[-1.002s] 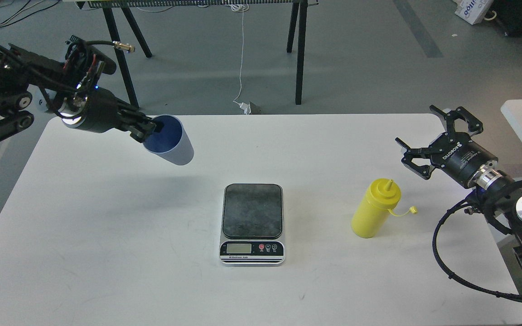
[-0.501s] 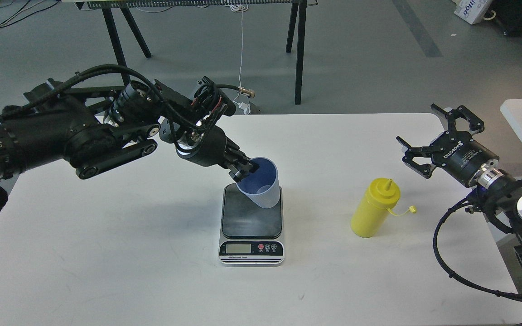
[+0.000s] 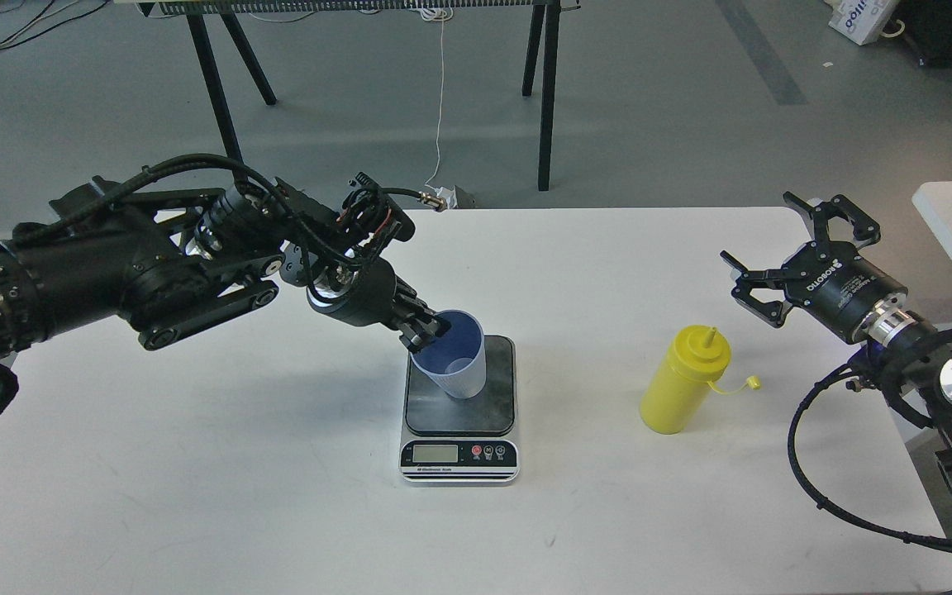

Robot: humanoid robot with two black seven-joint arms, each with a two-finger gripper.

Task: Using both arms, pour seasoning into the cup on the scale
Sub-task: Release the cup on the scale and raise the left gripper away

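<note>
One white bench (image 3: pixel 195 496) holds one scale (image 3: pixel 459 413) and one yellow seasoning bottle (image 3: pixel 683 382). One blue cup (image 3: pixel 453 368) sits over the scale's dark plate, its rim pinched by the left hand (image 3: pixel 425 329). The right hand (image 3: pixel 798 248) hangs spread wide near the bottle.

A white rounded-corner tabletop (image 3: pixel 278 496) lies beneath both claws; black metal trestle legs (image 3: pixel 544 91) and a white dangling cable (image 3: pixel 440 99) stand beyond them.
</note>
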